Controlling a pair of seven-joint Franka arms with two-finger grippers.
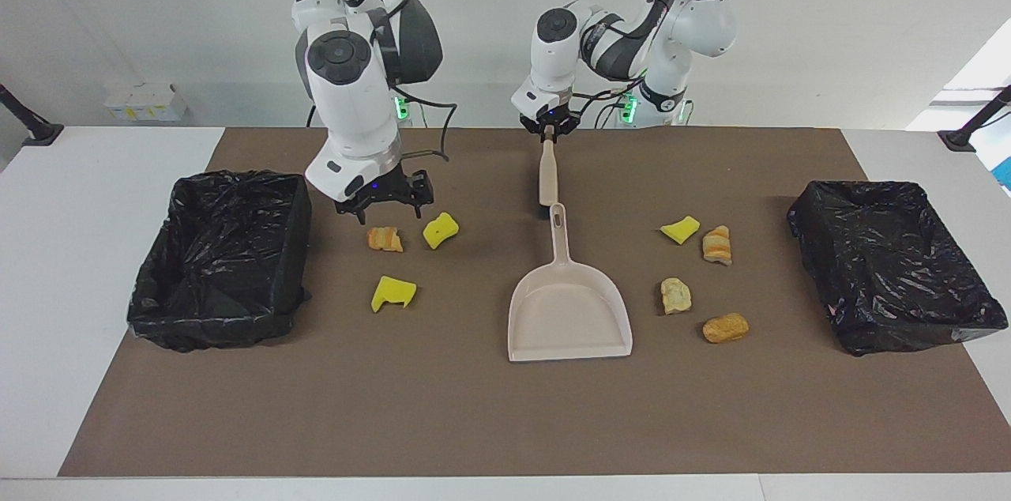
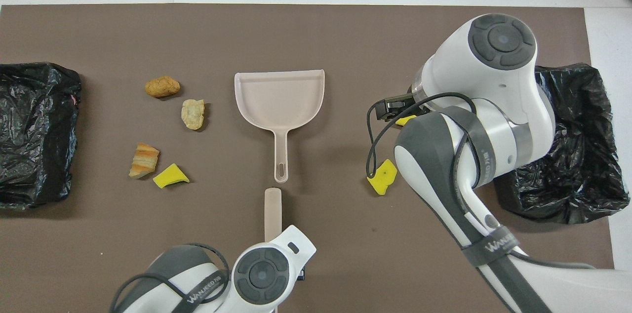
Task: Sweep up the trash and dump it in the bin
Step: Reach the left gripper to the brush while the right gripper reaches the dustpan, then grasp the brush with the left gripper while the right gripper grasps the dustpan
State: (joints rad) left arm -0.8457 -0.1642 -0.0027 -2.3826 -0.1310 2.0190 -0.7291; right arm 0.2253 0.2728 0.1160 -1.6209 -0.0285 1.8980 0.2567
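Observation:
The trash lies in two groups on the brown mat. Toward the right arm's end are two yellow scraps [image 1: 440, 230] [image 1: 392, 292] and an orange chunk [image 1: 385, 239]. Toward the left arm's end are a yellow scrap [image 1: 680, 229] and three bread chunks [image 1: 717, 245] [image 1: 675, 295] [image 1: 725, 328]. A beige dustpan [image 1: 569, 311] lies between the groups, handle toward the robots. My right gripper [image 1: 385, 210] is open, high over a yellow scrap. My left gripper [image 1: 547, 131] is shut on a beige brush handle [image 1: 547, 177], which hangs down to the mat by the dustpan's handle.
Two bins lined with black bags stand on the mat, one [image 1: 221, 264] at the right arm's end, the other [image 1: 892, 272] at the left arm's end. In the overhead view the right arm [image 2: 474, 120] hides the orange chunk and part of a yellow scrap [image 2: 406, 119].

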